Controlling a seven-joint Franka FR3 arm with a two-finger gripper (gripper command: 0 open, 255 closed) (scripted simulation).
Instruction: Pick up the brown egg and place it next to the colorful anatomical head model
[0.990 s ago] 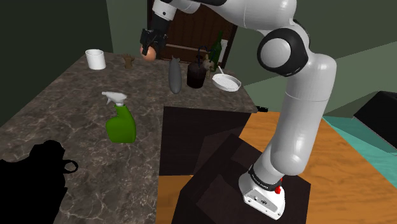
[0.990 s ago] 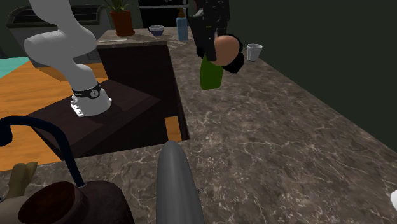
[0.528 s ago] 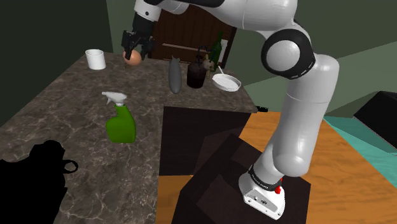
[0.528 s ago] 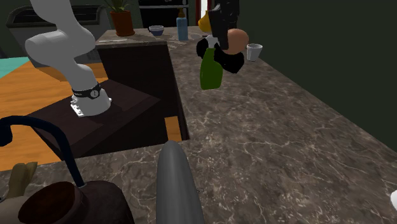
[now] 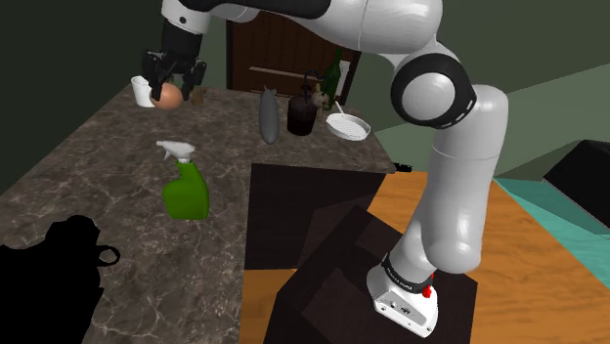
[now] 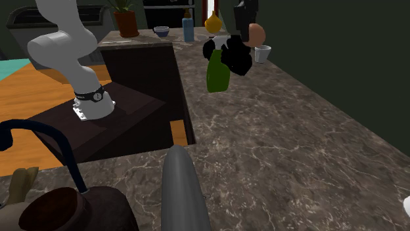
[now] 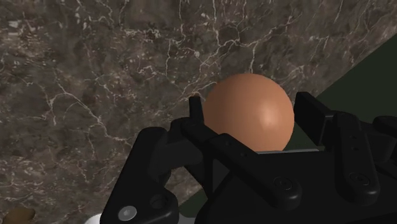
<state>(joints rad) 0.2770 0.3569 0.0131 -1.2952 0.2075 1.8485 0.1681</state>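
End effector (image 7: 253,113) clasps the brown egg (image 7: 248,102) between its jaws above the veined counter (image 7: 95,76).

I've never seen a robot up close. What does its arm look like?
A thick white arm of rounded tube sections, with dark rings at the joints. Its white foot carries a small red mark. It ends in an all-black gripper with two blocky fingers.

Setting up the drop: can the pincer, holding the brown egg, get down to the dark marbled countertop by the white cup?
Probably yes. The black pincer clasps the brown egg above bare dark marbled countertop; the white cup looks close by.
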